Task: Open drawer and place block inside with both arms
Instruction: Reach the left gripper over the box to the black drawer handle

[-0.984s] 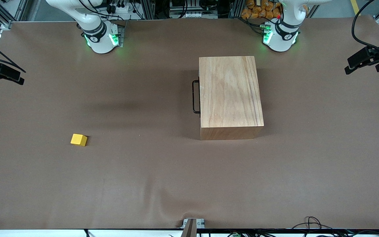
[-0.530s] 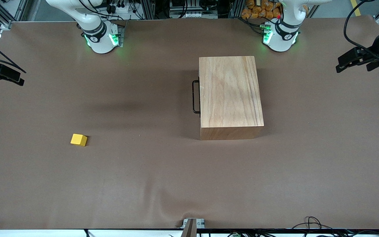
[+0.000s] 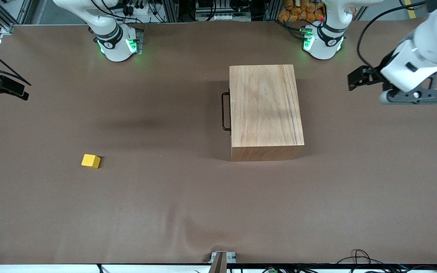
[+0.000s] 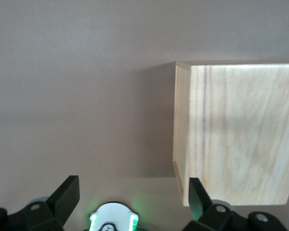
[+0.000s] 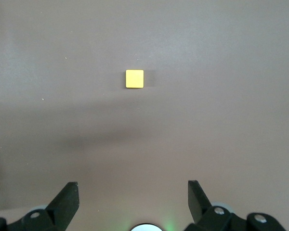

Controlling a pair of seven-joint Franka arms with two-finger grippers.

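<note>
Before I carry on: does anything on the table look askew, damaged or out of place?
Nothing stands out. The large light-wood box sits square with its drawer shut and black loop handle flush. The small yellow cube rests flat toward the right arm's end. Left tool and right tool hang open, empty.

Brown table (image 3: 165, 212) — wooden box (image 3: 266, 110) and yellow block (image 3: 90, 160) on it

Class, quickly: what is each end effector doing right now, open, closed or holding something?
Left end effector: open, holding nothing, in the air beside the large light-wood box.
Right end effector: open, holding nothing, in the air well away from the small yellow cube.
</note>
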